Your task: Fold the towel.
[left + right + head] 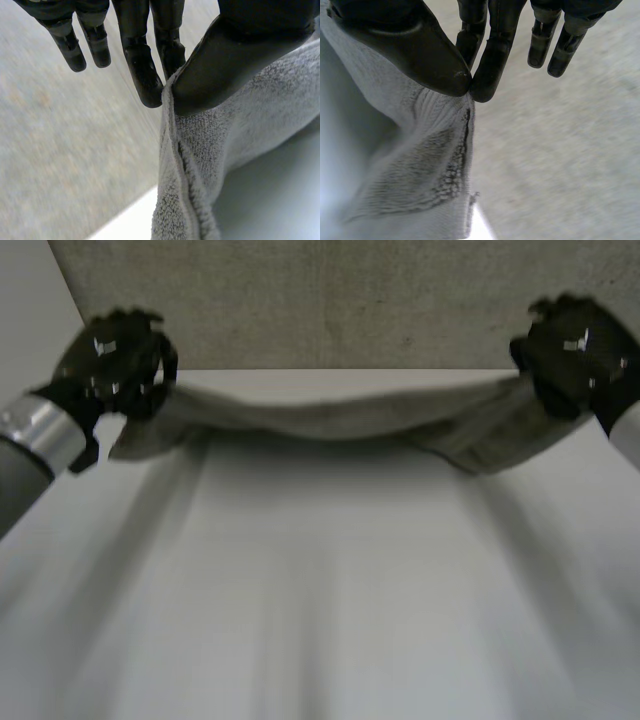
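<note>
The towel (330,420) sags between the left hand (115,360) and right hand (575,348), each pinching an end.

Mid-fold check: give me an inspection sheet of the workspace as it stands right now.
Surface: white table, towel at its far side.
Job's things: grey towel stretched between both hands, sagging in the middle.
Clutter: nothing seen.
Hands: left hand pinches one end of the towel between thumb and fingers; right hand pinches the other end likewise.
Cables: nothing seen.
Surroundings: grey speckled surface beyond the table's far edge.
</note>
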`<state>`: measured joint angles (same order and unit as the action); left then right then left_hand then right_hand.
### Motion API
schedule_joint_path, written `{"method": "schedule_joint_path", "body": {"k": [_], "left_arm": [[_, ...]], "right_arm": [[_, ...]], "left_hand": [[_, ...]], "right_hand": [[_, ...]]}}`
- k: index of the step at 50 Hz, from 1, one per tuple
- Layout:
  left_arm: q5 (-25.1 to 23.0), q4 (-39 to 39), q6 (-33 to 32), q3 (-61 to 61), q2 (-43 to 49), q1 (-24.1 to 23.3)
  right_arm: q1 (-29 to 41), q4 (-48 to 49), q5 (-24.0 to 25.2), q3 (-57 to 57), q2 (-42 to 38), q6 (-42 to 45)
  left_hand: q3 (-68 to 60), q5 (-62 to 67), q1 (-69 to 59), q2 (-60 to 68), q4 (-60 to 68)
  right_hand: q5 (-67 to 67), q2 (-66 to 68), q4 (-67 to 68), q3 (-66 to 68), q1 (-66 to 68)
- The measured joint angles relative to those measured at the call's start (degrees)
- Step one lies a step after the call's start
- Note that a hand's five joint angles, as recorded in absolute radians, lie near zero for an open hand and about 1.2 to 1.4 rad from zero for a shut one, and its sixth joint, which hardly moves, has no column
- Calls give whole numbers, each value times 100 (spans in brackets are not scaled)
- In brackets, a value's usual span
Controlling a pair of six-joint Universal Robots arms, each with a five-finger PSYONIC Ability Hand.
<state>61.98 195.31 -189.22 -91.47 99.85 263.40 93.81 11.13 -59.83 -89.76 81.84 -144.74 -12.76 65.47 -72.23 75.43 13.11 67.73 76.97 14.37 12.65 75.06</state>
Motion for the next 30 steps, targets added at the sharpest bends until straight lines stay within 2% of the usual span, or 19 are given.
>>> {"method": "schedule_joint_path", "body": {"k": [5, 11, 19, 21, 26, 30], "left_arm": [[-403, -145, -553, -953, -386, 323], [-721, -555, -758, -1614, -1088, 681], [-1204, -1399, -724, -1779, -2250, 1144], [-1411, -1640, -711, -1754, -2544, 1271], [-1719, -1855, -698, -1709, -2775, 1386], [-1801, -1849, -712, -1669, -2541, 1360]], "right_arm": [[-257, -462, 585, -841, 335, 333], [-590, -1338, 1063, -1470, 951, 926], [-1072, -2896, 1766, -1364, 1978, 1256], [-1298, -3279, 2067, -1197, 2193, 1272], [-1542, -3546, 2439, -971, 2209, 1293], [-1552, -3450, 2503, -866, 1901, 1342]], "left_hand": [[0, 0, 0, 0, 0], [0, 0, 0, 0, 0], [0, 0, 0, 0, 0], [0, 0, 0, 0, 0], [0, 0, 0, 0, 0], [0, 0, 0, 0, 0]], "right_hand": [[0, 0, 0, 0, 0], [0, 0, 0, 0, 0], [0, 0, 0, 0, 0], [0, 0, 0, 0, 0], [0, 0, 0, 0, 0], [0, 0, 0, 0, 0]]}}
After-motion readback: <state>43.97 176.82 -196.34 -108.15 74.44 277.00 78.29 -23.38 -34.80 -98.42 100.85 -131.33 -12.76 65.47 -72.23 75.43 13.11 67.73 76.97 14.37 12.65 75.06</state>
